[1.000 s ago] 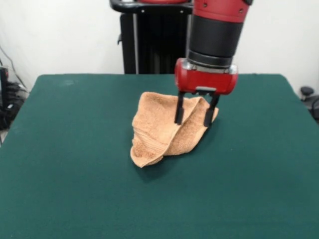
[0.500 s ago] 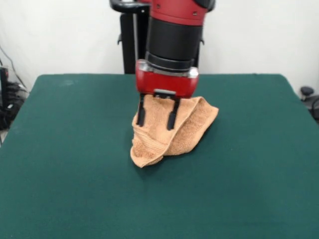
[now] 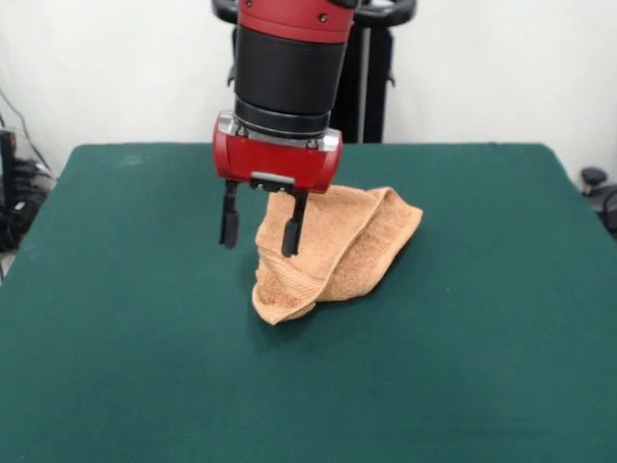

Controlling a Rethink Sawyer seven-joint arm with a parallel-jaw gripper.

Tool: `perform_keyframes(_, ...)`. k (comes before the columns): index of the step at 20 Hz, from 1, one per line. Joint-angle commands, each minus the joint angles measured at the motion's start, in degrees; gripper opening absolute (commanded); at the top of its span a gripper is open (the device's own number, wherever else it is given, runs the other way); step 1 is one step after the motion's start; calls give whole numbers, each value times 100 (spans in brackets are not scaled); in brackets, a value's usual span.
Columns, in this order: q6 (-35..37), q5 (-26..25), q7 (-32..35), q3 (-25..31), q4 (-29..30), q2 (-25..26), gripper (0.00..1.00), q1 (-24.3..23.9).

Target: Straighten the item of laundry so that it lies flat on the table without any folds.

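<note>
- The towel (image 3: 333,246) is terry cloth: soft, light and limp by the look of it, so it should drape and drag, not slide as 1 stiff piece. A pinch on a single layer ought to lift it with little effort; a pinch through several layers would likely just carry the bundle along.
- It lies crumpled in a rough wedge on the tabletop (image 3: 116,338), near the middle, folded over itself with ridges along the top and 1 rounded corner pointing toward the camera.
- The gripper (image 3: 258,230) hangs above the cloth's edge with its 2 black fingers (image 3: 290,234) spread apart and gripping nothing. The cloth lies behind and beside 1 finger; the other finger is over bare green felt, clear of the cloth.
- Whether the fingertips touch the cloth or the felt I cannot tell from this view; they look raised.
- Best hold, in my judgement: a free hemmed edge or corner, since the hem is firmer and a pull from there would open the fold. The rounded corner below the fingers looks like 1 candidate.
- Textures: the towel's orange-tan loop pile is rough and grippy, and the felt-like tabletop probably adds friction, which could help hold 1 side still while another is drawn out.
- Woven stripes are visible here near the rounded corner.
</note>
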Motion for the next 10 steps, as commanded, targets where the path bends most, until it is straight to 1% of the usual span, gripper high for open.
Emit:
perform_keyframes(1, 813, -146, 357, 498, -174, 191, 100, 313)
perform_keyframes(10, 974, -108, 534, 405, -458, 331, 100, 499)
